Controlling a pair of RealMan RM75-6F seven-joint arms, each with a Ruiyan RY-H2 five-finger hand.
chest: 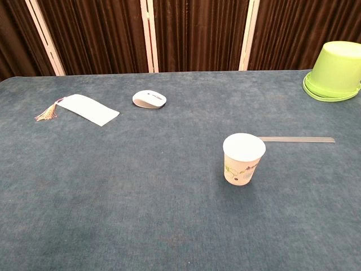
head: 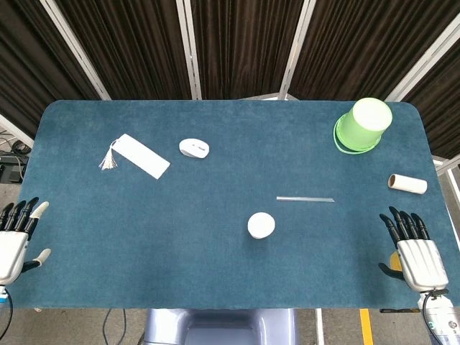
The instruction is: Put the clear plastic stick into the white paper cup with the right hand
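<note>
While the clear plastic stick [head: 305, 199] is lying flat on the blue counter [head: 144, 230], we are seeing it just behind and to the right of the white paper cup [head: 261, 225], untouched by either hand. In the chest view the stick [chest: 296, 139] is running sideways from behind the cup's rim, and the cup [chest: 243, 158] is standing upright with its mouth open and a small floral print on its side.

Our right hand [head: 415, 248] is hovering palm down above the near right edge of the counter, fingers spread and holding nothing, well apart from the stick. Our left hand [head: 16, 237] is hovering above the near left edge, likewise spread and empty.

Farther out, a green bucket [head: 363, 124] is standing upside down near the far right corner, and a small cardboard roll [head: 407, 184] is lying on its side close to the right edge. A white computer mouse [head: 194, 148] is sitting toward the far middle, and a white bookmark with a tassel [head: 137, 156] is lying flat to its left.
</note>
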